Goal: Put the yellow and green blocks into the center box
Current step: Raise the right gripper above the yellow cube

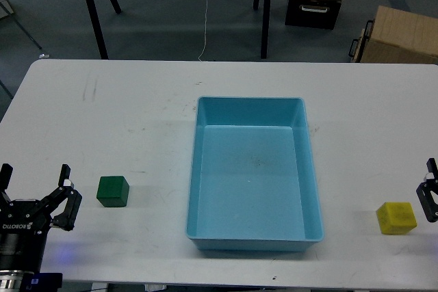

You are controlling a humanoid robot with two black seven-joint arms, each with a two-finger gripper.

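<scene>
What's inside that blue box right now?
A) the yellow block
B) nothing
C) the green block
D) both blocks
B: the blue box shows only bare floor; the green block sits on the table to its left, the yellow block to its right.
</scene>
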